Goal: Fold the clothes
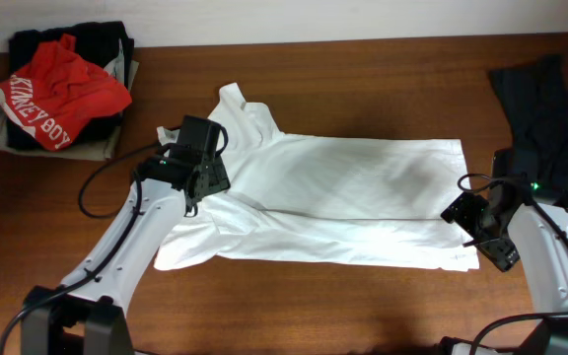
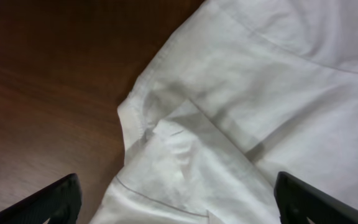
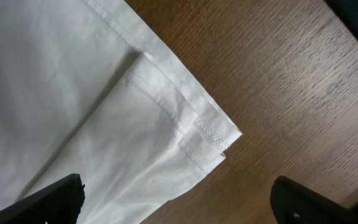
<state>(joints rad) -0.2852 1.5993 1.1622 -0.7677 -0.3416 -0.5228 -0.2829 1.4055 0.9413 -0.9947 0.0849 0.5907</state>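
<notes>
A white T-shirt lies folded lengthwise on the wooden table, collar end at the left, hem at the right. My left gripper hovers open over the shirt's left sleeve and shoulder area; the left wrist view shows the white cloth between its spread fingers, nothing held. My right gripper is open by the shirt's right hem; the right wrist view shows the layered hem corner between its fingers, not gripped.
A pile of folded clothes with a red printed garment on top sits at the back left. A dark garment lies at the back right edge. Bare wooden table runs along the front.
</notes>
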